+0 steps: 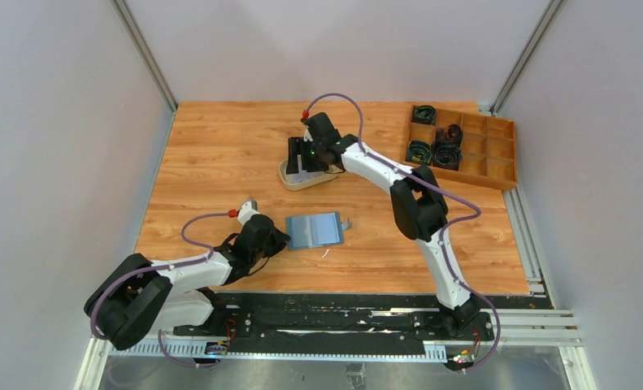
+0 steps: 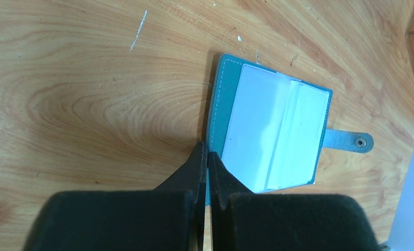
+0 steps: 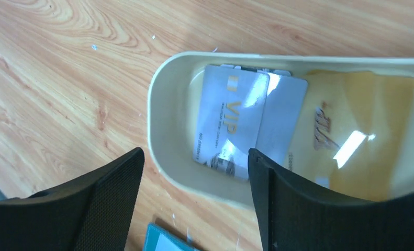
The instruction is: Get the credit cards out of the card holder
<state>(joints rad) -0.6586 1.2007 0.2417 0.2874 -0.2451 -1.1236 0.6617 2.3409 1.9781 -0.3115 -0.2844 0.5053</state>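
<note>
The card holder point(image 1: 315, 230), a blue wallet, lies open and flat on the table, pale inner pockets up and closing tab point(image 2: 351, 141) to the right. In the left wrist view the wallet point(image 2: 272, 130) shows no card sticking out. My left gripper point(image 1: 284, 238) is shut, its tips point(image 2: 207, 152) at the wallet's left edge; I cannot tell whether they pinch it. My right gripper point(image 1: 301, 165) is open and empty above the cream oval tray point(image 1: 289, 179). In the tray point(image 3: 165, 157) lie a whitish VIP credit card point(image 3: 231, 117), a second pale card point(image 3: 283, 117) and a yellow card point(image 3: 351, 130).
A wooden compartment box point(image 1: 497, 166) with dark coiled items stands at the back right. A corner of the wallet point(image 3: 163, 241) shows just in front of the tray. Grey walls and metal rails border the table.
</note>
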